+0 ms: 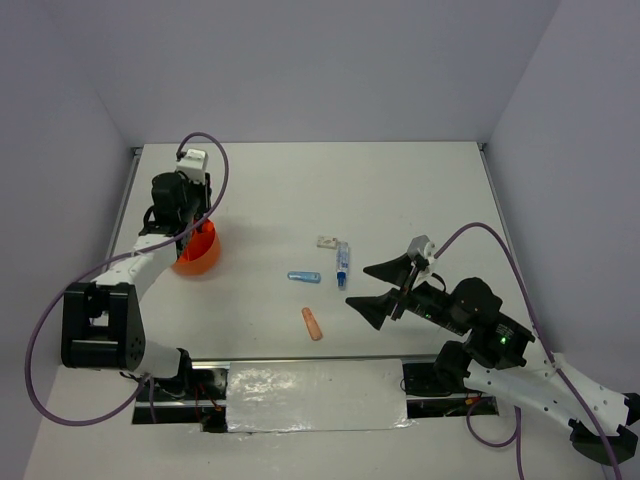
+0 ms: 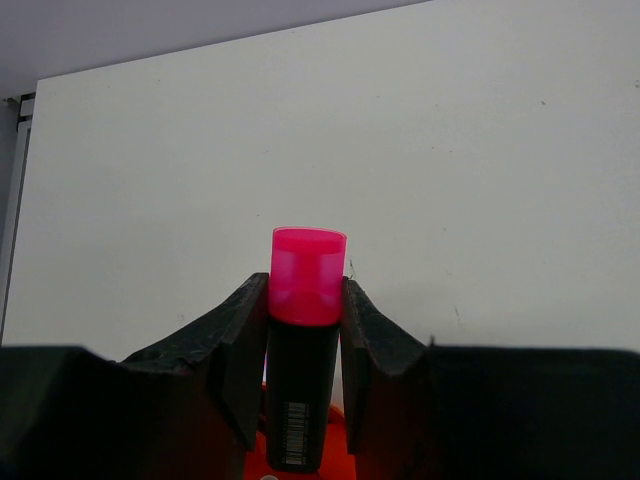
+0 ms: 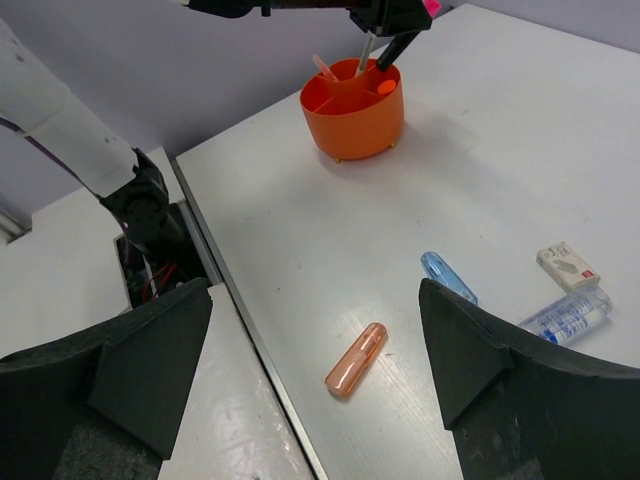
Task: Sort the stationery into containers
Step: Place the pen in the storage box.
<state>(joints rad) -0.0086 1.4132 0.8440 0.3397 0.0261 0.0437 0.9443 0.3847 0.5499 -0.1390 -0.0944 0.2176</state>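
Observation:
My left gripper (image 1: 190,222) is shut on a black highlighter with a pink cap (image 2: 305,330), held upright just above the orange tub (image 1: 199,251). The tub's rim shows under the highlighter in the left wrist view (image 2: 347,456). In the right wrist view the tub (image 3: 355,115) holds thin pens (image 3: 326,68) and an orange-capped item (image 3: 386,87). My right gripper (image 1: 375,290) is open and empty, high up to the right of the peach oblong eraser (image 3: 356,359). A small blue item (image 3: 448,276), a white block (image 3: 568,265) and a blue marker (image 3: 565,317) lie beyond it.
The loose items lie mid-table: eraser (image 1: 313,323), blue item (image 1: 303,277), marker (image 1: 343,262), white block (image 1: 326,241). A shiny metal plate (image 1: 315,395) covers the near table edge between the arm bases. Purple cables loop beside both arms. Walls enclose three sides.

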